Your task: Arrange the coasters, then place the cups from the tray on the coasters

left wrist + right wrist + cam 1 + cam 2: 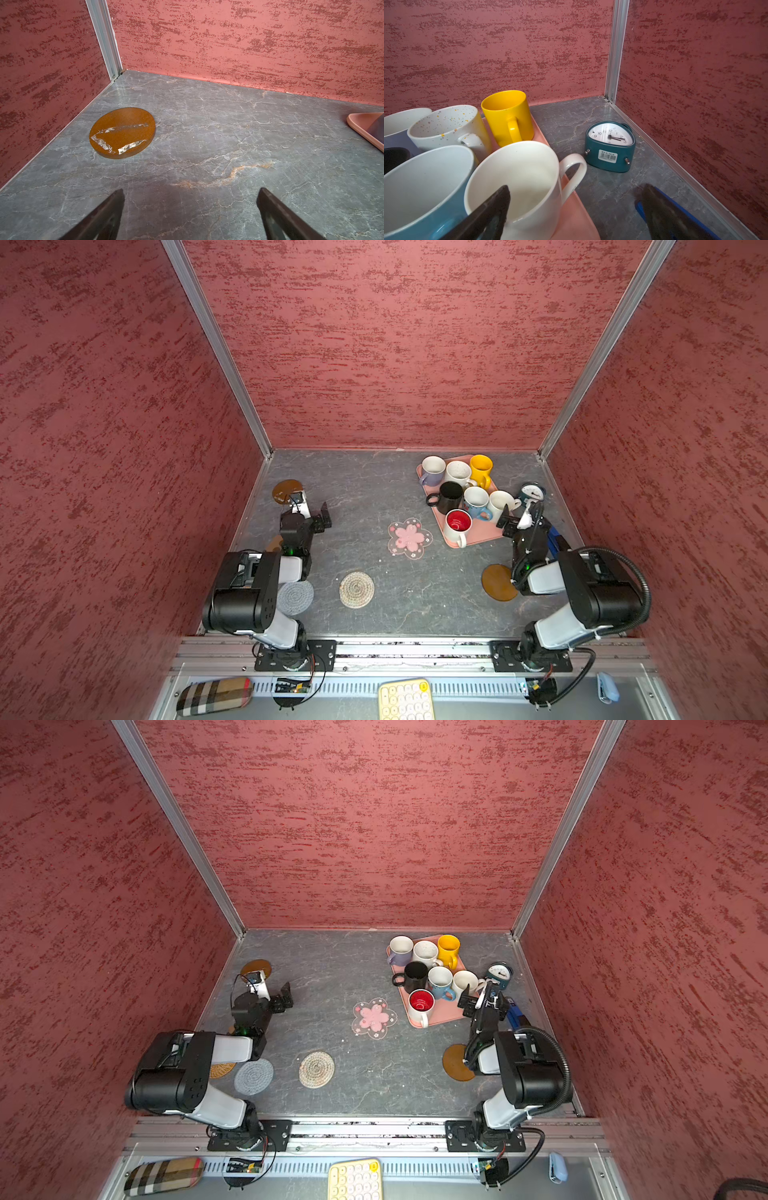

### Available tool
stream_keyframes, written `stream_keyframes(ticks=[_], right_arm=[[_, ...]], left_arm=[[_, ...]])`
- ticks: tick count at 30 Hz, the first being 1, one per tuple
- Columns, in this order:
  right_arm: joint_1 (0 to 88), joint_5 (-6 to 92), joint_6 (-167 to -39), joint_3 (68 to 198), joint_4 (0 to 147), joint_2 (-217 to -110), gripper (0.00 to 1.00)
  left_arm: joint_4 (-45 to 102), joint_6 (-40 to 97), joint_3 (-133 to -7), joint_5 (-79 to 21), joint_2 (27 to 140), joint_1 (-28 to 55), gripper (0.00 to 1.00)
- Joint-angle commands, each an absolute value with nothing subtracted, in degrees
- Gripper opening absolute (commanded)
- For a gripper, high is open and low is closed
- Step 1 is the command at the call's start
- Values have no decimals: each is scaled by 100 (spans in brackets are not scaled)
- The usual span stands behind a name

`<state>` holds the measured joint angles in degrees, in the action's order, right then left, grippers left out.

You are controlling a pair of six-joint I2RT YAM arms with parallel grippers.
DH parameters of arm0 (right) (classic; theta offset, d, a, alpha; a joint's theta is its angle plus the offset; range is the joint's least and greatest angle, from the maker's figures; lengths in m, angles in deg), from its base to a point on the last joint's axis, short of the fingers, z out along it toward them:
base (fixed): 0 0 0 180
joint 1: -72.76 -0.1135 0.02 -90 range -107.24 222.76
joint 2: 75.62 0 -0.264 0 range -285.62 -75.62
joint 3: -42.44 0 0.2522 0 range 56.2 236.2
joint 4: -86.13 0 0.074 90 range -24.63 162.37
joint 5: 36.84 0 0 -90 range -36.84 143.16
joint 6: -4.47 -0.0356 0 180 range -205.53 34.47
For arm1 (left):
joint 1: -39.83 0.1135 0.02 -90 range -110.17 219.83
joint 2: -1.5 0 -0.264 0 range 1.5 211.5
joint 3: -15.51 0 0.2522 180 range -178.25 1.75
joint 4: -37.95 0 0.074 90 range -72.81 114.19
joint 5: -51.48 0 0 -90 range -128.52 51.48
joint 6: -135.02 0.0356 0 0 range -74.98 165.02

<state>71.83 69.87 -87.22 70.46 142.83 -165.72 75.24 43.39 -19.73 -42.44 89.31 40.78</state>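
Jaws spread and empty, the left gripper (190, 192) faced a brown coaster (122, 133) and the right gripper (576, 190) the cream cup (529, 164), apparently poised to pick.

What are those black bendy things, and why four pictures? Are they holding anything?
They are robot arms, a left arm and a right arm, each ending in jaws that pinch. Two pictures look down from above; two come from cameras on the arms' wrists. On the grey table sits a pink tray with seven cups, like the yellow cup. Coasters lie around: a pink flower coaster, a beige woven coaster, a grey woven coaster, a brown disc. A teal clock lies beside the tray. Both pairs of jaws are open, gripping nothing.
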Motion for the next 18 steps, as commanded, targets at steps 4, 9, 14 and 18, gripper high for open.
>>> stream_keyframes(ticks=[4, 9, 14, 18], right_arm=[[7198, 6946, -8710, 7056, 14340, -16499, 99], [7248, 6924, -8735, 7079, 14301, -16491, 99], [7241, 6920, -8729, 7074, 14295, -16492, 99], [7243, 6917, -8730, 7076, 14294, -16494, 99]], left_arm=[[7649, 4415, -1943, -4221, 8941, 4079, 100], [7647, 4422, -1944, -4216, 8941, 4074, 100], [7649, 4421, -1943, -4219, 8946, 4083, 100], [7649, 4410, -1943, -4219, 8939, 4083, 100]])
